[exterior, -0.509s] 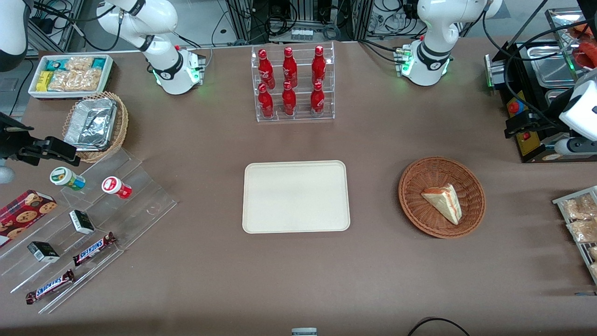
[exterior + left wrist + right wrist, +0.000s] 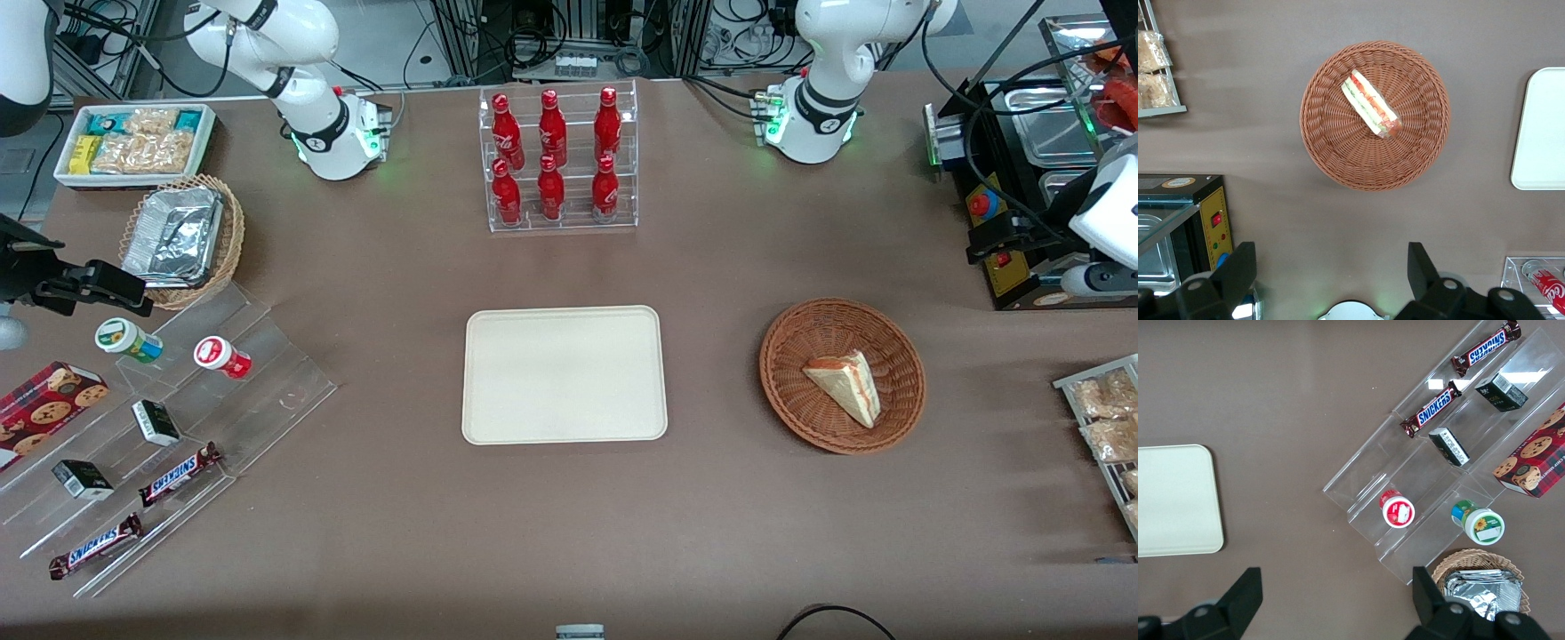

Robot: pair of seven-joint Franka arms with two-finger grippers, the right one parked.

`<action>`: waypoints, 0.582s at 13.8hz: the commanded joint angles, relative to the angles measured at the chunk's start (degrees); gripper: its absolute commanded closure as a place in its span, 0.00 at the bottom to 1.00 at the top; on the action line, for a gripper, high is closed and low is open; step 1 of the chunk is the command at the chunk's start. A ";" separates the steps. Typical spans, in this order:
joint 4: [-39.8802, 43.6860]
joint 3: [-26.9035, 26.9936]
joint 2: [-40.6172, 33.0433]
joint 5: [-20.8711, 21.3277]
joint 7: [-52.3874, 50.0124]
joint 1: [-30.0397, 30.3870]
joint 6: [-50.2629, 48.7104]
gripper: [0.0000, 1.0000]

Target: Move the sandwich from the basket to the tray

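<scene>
We see the triangular sandwich (image 2: 1370, 104) in the round woven basket (image 2: 1331, 143), right of the smooth cream tray (image 2: 564, 373) in the front view. Our gripper (image 2: 1331, 272) hangs above, fingers spread apart. Nothing on the table has moved since earlier.

Robot lab, dressed up as a snack counter.

Two white arm bases (image 2: 342, 133) bolted at the bench (image 2: 400, 267) edge farthest from the front camera, green status lights on. Past them, cable bundles (image 2: 533, 36) and metal framing. Shop-style stock laid out on a brown tabletop: clear rack of red cola bottles (image 2: 556, 156), stepped acrylic display (image 2: 178, 418) with chocolate bars, white bin of snack packets (image 2: 133, 142). Black oven with red buttons (image 2: 987, 213) toward the working arm's end.
</scene>
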 commanded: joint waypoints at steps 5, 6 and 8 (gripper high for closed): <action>-10.93 -0.02 1.11 3.08 -11.96 -0.74 12.66 0.00; -12.87 -0.02 1.72 3.51 -13.29 -0.74 14.95 0.00; -14.02 -0.02 3.65 3.52 -17.23 -0.83 17.86 0.00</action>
